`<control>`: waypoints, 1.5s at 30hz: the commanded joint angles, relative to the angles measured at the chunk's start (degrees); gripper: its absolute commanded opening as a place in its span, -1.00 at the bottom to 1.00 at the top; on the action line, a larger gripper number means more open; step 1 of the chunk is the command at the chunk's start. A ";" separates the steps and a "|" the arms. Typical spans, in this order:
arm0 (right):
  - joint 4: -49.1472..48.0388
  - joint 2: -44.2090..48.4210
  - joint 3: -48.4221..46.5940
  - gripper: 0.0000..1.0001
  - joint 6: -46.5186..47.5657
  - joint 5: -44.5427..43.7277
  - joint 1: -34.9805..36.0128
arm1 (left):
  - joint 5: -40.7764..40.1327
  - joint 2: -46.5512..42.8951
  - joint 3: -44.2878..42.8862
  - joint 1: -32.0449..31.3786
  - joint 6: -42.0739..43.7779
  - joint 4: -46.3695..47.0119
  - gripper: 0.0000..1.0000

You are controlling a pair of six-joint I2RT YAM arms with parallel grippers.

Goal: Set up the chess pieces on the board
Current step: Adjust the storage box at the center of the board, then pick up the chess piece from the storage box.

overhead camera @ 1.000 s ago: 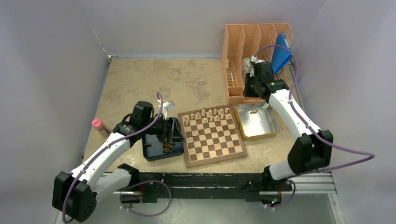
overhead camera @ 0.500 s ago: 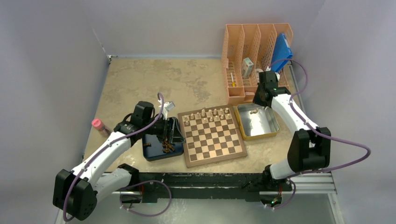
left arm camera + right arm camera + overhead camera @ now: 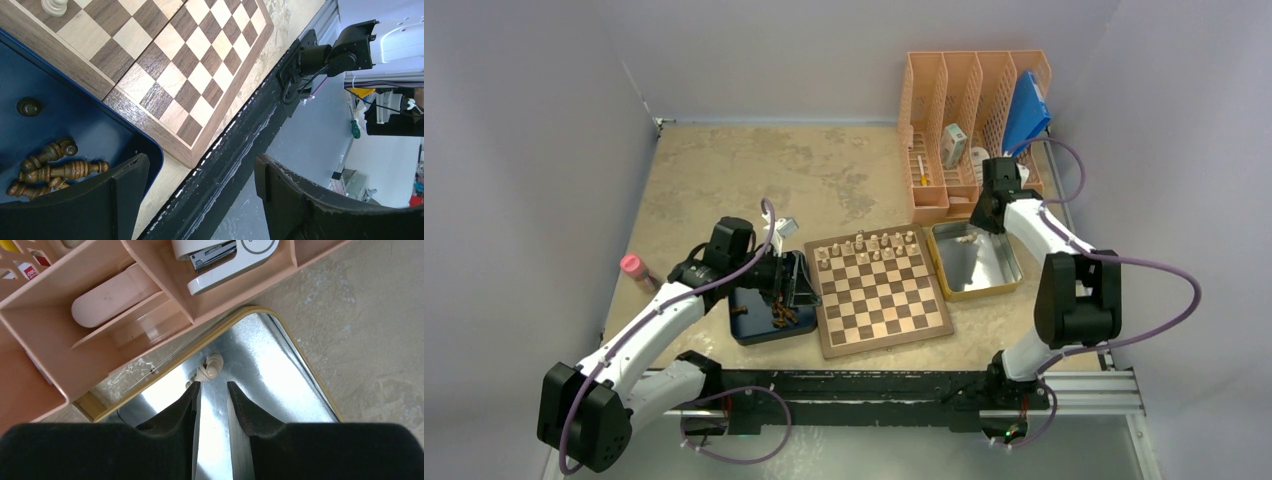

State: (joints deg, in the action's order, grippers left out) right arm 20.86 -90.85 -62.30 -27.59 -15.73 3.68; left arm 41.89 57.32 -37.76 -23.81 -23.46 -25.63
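The board point(image 3: 886, 305) lies at the table's front centre, with several pale pieces point(image 3: 869, 245) on its two far rows. Dark pieces point(image 3: 779, 316) lie in the dark blue tray point(image 3: 754, 330) to its left. They also show in the left wrist view point(image 3: 55, 169), beside the board's corner point(image 3: 190, 65). My left gripper point(image 3: 799, 280) hangs open and empty point(image 3: 200, 165) over the tray's near corner. Two pale pieces lie in the yellow tray point(image 3: 305, 360), just past my right gripper point(image 3: 214, 386). Its jaws stand slightly apart with nothing between them.
An orange desk organizer point(image 3: 954, 110) stands behind the yellow tray point(image 3: 984, 292). It holds a stapler point(image 3: 225, 255) and a blue item point(image 3: 1027, 110). A pink-capped bottle point(image 3: 636, 270) lies at the left edge. The black rail point(image 3: 874, 385) runs along the front.
My right arm has swung from the organizer down to the back of the yellow tray, above the pale pieces. The left arm has not moved.
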 commanded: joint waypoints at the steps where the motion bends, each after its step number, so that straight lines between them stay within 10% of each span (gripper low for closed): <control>1: -3.39 -0.74 0.78 -0.43 -2.13 0.93 -0.26 | 0.33 0.23 -1.80 -0.27 0.00 0.96 0.53; 19: -6.75 -4.66 2.62 -0.44 -2.12 -0.14 -0.25 | -0.31 1.56 -2.10 -0.27 0.00 0.48 0.52; 45: 9.23 4.70 -4.73 -0.98 4.39 -2.24 -0.08 | -5.10 0.13 -4.83 -0.24 -1.10 -1.09 0.54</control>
State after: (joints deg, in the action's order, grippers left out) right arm 25.65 -89.84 -63.94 -25.02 -17.58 3.62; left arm 38.46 58.48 -38.87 -23.81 -23.57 -26.74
